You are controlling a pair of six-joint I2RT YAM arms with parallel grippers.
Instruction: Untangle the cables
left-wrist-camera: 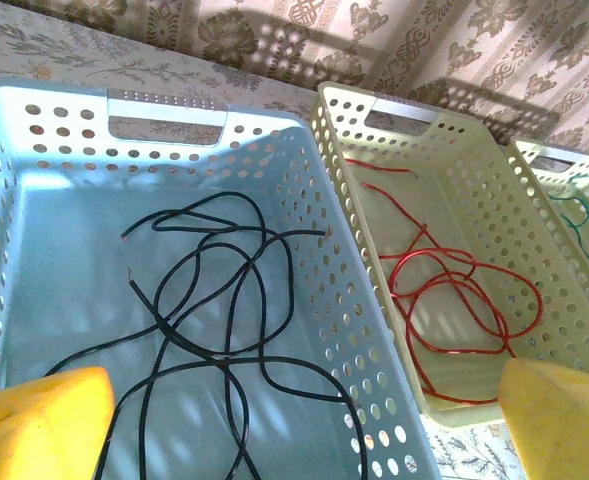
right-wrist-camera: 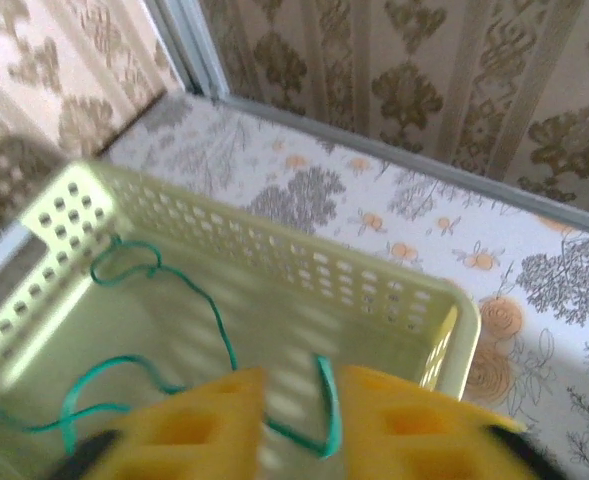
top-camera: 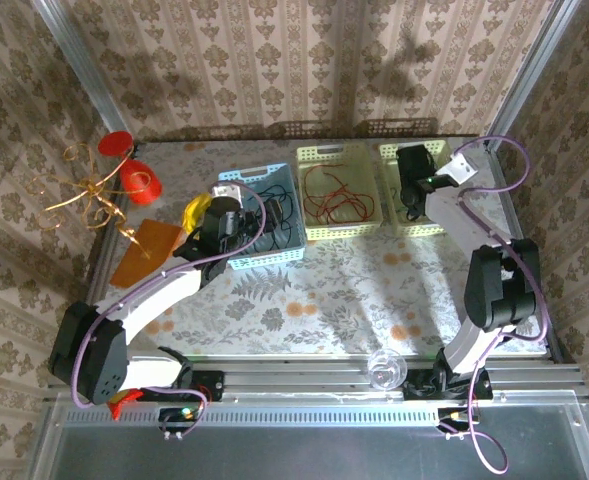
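Observation:
Three cables lie apart in three baskets. The black cable (left-wrist-camera: 204, 330) loops loosely in the blue basket (left-wrist-camera: 164, 100), and my left gripper (left-wrist-camera: 299, 420) hangs open above it, holding nothing. The red cable (left-wrist-camera: 454, 290) lies coiled in the middle pale-green basket (left-wrist-camera: 404, 105). The green cable (right-wrist-camera: 214, 320) lies in the right pale-green basket (right-wrist-camera: 274, 235). My right gripper (right-wrist-camera: 299, 410) hovers over that basket with its jaws parted. A bend of the green cable sits in the gap beside the right finger (right-wrist-camera: 414, 420), not pinched. From above, the left gripper (top-camera: 229, 222) and right gripper (top-camera: 412, 185) are over their baskets.
The three baskets stand in a row at the back of the floral table (top-camera: 354, 290). A curly gold wire stand (top-camera: 84, 190), red cups (top-camera: 139, 180) and an orange sheet (top-camera: 144, 250) sit at the left. A clear glass object (top-camera: 386, 368) rests on the front rail.

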